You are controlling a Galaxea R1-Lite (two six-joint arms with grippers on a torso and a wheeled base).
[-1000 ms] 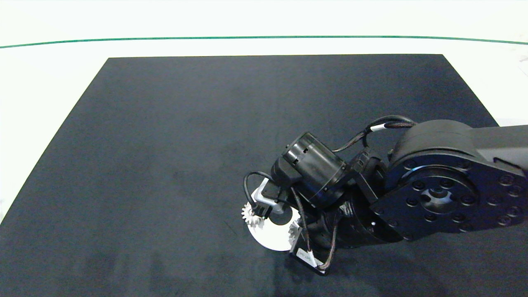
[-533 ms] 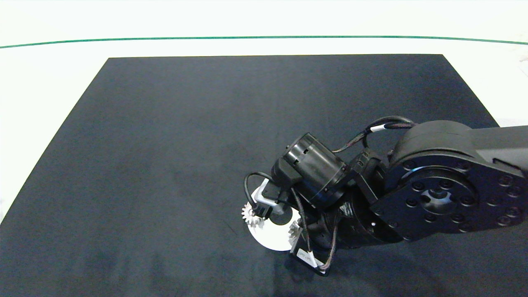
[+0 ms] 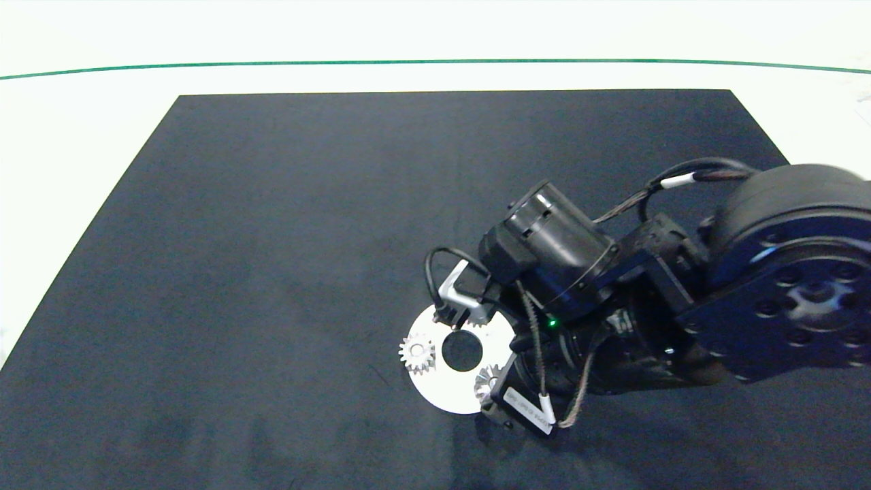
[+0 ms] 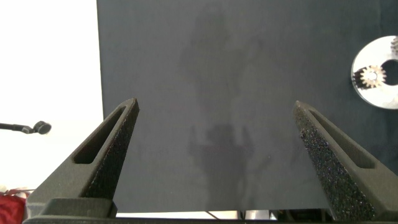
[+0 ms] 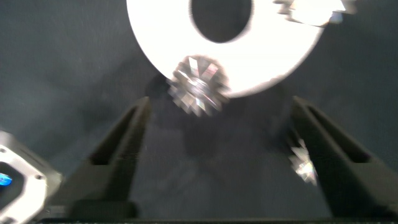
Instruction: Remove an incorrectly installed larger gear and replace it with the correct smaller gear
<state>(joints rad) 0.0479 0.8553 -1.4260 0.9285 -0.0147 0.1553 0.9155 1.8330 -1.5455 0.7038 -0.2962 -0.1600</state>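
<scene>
A white disc (image 3: 442, 398) with a round centre hole lies on the black mat and carries silver gears at its rim. One small gear (image 3: 417, 354) sits on the disc's left edge. Another gear (image 3: 488, 380), with long pointed teeth (image 5: 196, 84), sits on the edge nearest my right arm; it looks like the larger gear. A third gear (image 5: 311, 9) shows blurred. A loose silver gear (image 5: 303, 163) lies on the mat beside one finger. My right gripper (image 5: 221, 102) hangs open just off the disc, holding nothing. My left gripper (image 4: 216, 104) is open, far from the disc (image 4: 376, 87).
The black mat (image 3: 272, 238) covers most of the white table, and a green line (image 3: 204, 66) runs along the far side. My right arm (image 3: 782, 299) hides the mat to the right of the disc.
My right arm has drawn back to the right and away from the disc, uncovering its centre hole and the gear on its left edge. The gears have not moved.
</scene>
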